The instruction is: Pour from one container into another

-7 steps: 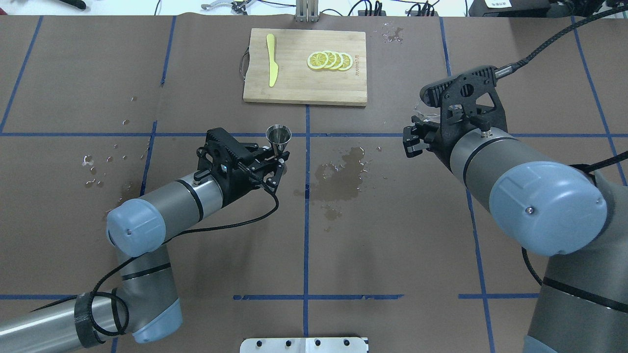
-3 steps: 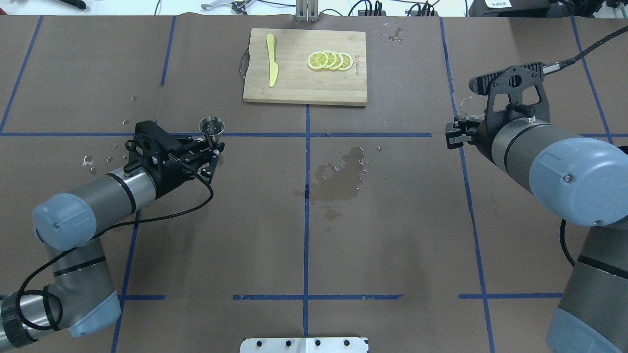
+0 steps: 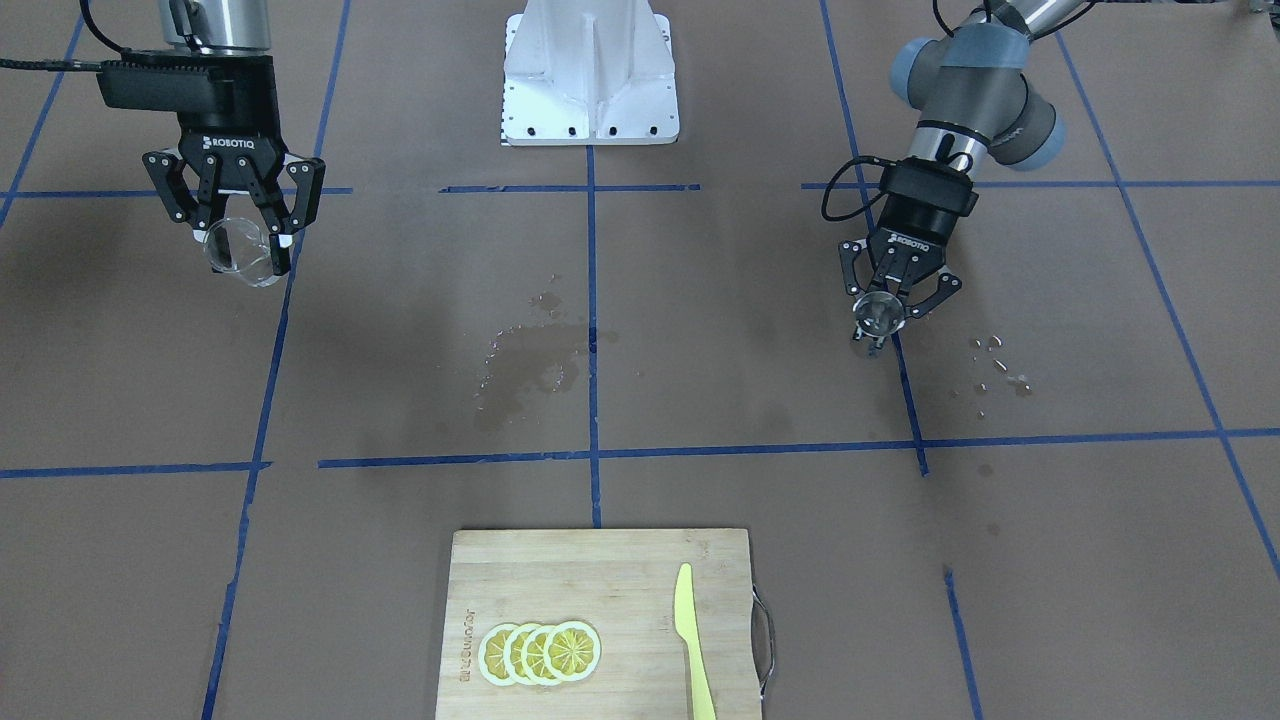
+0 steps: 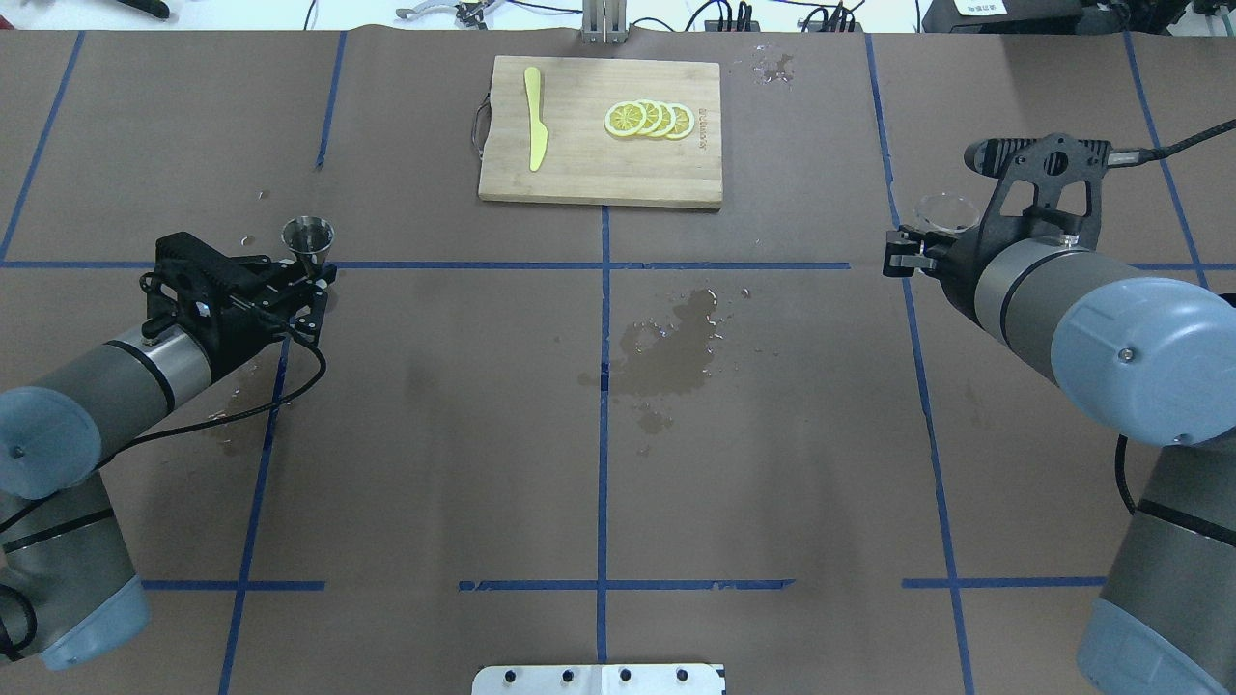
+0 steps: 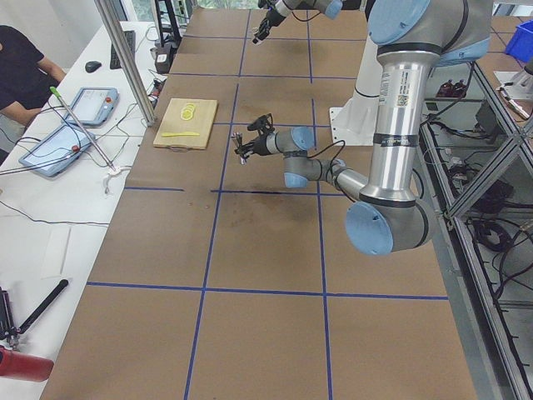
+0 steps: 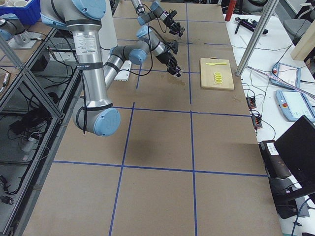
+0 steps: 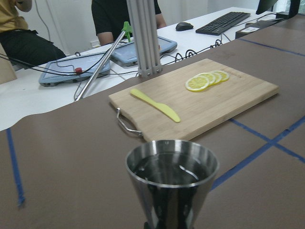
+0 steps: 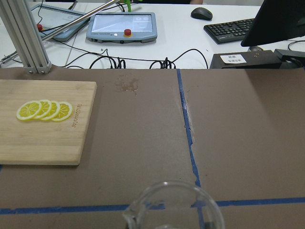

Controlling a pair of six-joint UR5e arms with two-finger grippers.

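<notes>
Your arms have swung well apart; the left gripper (image 3: 885, 318) pinches the jigger (image 4: 307, 236), liquid inside, above the table (image 4: 435, 444) at far left; the right gripper (image 3: 245, 238) clamps the seemingly empty glass cup (image 4: 944, 209) at far right; the pour looks finished.

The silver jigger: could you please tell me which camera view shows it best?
The left wrist-mounted view: the jigger fills the foreground, its rim and inside plain. The overhead view shows it small but upright; the front-facing view shows mostly its rim; in the side views it is tiny.
</notes>
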